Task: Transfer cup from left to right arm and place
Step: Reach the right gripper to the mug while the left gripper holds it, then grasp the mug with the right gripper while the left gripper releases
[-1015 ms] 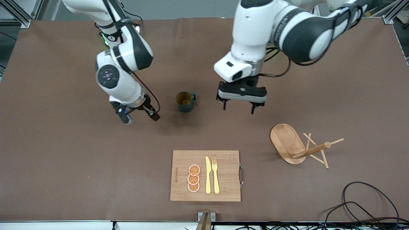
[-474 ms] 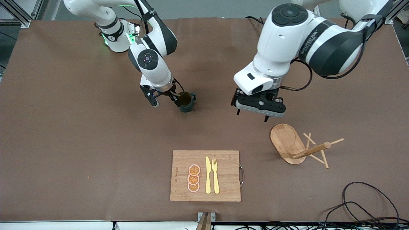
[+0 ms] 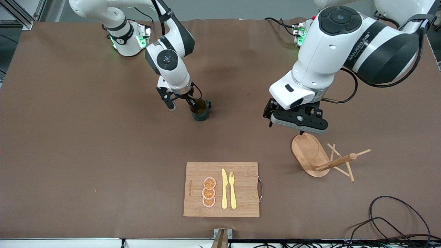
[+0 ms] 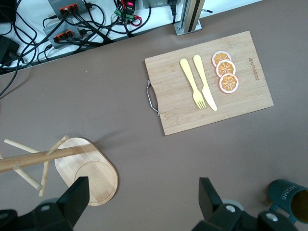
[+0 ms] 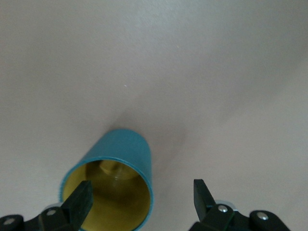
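Note:
The dark teal cup [image 3: 200, 111] stands upright on the brown table, handle toward the left arm's end. It also shows in the right wrist view [image 5: 127, 149] and at the edge of the left wrist view [image 4: 288, 195]. My right gripper [image 3: 181, 103] is open and low at the cup. One finger [image 5: 81, 201] is over the ochre inside, the other [image 5: 203, 196] is outside, and the cup's wall lies between them [image 5: 142, 199]. My left gripper [image 3: 286, 128] is open and empty [image 4: 143, 197], in the air over the bare table beside the wooden stand.
A wooden mug stand [image 3: 310, 155] stands upright toward the left arm's end. A bamboo cutting board [image 3: 241, 189], nearer the front camera, carries three orange slices [image 3: 208, 192], a yellow knife and a fork. Black cables [image 3: 389, 220] lie at the front corner.
My right gripper swung in from the right arm's end and came down onto the cup's rim. My left gripper moved away from the cup toward the wooden stand. The cup stayed put.

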Motion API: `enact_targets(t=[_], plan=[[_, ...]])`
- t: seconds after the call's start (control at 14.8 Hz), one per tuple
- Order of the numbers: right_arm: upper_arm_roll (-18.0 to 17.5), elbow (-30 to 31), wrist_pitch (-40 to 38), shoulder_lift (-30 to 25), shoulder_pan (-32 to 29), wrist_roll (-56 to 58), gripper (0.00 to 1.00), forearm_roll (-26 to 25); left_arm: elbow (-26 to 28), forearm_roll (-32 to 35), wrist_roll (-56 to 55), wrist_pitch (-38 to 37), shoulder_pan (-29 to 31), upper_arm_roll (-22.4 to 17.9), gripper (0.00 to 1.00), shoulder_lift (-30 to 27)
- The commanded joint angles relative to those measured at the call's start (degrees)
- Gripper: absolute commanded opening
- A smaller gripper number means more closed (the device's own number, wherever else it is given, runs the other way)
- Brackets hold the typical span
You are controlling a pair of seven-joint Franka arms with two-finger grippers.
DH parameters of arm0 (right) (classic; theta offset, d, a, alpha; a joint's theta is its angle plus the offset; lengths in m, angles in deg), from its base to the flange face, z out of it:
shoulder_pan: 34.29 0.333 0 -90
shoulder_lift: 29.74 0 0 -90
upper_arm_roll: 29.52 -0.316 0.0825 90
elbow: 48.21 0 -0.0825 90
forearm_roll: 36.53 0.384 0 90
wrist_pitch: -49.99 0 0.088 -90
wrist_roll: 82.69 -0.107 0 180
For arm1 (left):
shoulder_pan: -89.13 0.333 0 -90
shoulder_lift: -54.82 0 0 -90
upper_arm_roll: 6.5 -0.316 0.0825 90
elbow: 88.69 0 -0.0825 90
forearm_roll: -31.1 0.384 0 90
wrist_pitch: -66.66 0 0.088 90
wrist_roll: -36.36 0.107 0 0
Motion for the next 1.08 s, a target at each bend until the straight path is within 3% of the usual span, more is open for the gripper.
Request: enact_targets(t=[0.0, 0.07, 0.27, 0.34, 0.54, 0.81, 1.01], plan=[[0.62, 0.72, 1.82, 0.99, 1.5, -3.25, 0.76, -1.1, -2.21, -1.81, 1.16, -2.82, -0.47, -0.56, 1.0, -0.39], [0.62, 0.81, 2.6, 1.17, 1.68, -3.34, 0.65, -1.1, -2.91, -1.9, 1.24, -4.05, -0.56, -0.47, 1.0, -0.47], [0.53, 0.46, 3.23, 1.17, 1.6, -6.15, 0.09, -1.1, -3.89, -2.42, 1.95, -5.91, -0.56, -0.64, 1.0, -0.91], [0.53, 0.37, 3.14, 1.17, 1.68, -6.16, 0.0, -1.1, -3.97, -3.9, 2.12, -5.91, -0.47, -1.6, 1.0, -1.0], [0.62, 0.28, 2.88, 1.17, 1.24, -3.28, 0.0, -1.27, -4.06, -4.27, 2.83, -6.79, -0.57, -2.66, 1.0, -1.09], [0.79, 0.19, 2.35, 0.74, 0.11, 13.57, 0.0, -1.71, -4.32, -4.71, 3.61, -7.66, -0.39, -2.93, 1.0, -0.91], [0.97, 0.11, 0.25, 0.21, -3.05, 34.12, 0.0, -1.98, -7.3, -8.73, 5.1, -8.45, -3.36, -9.59, 1.0, -1.79]])
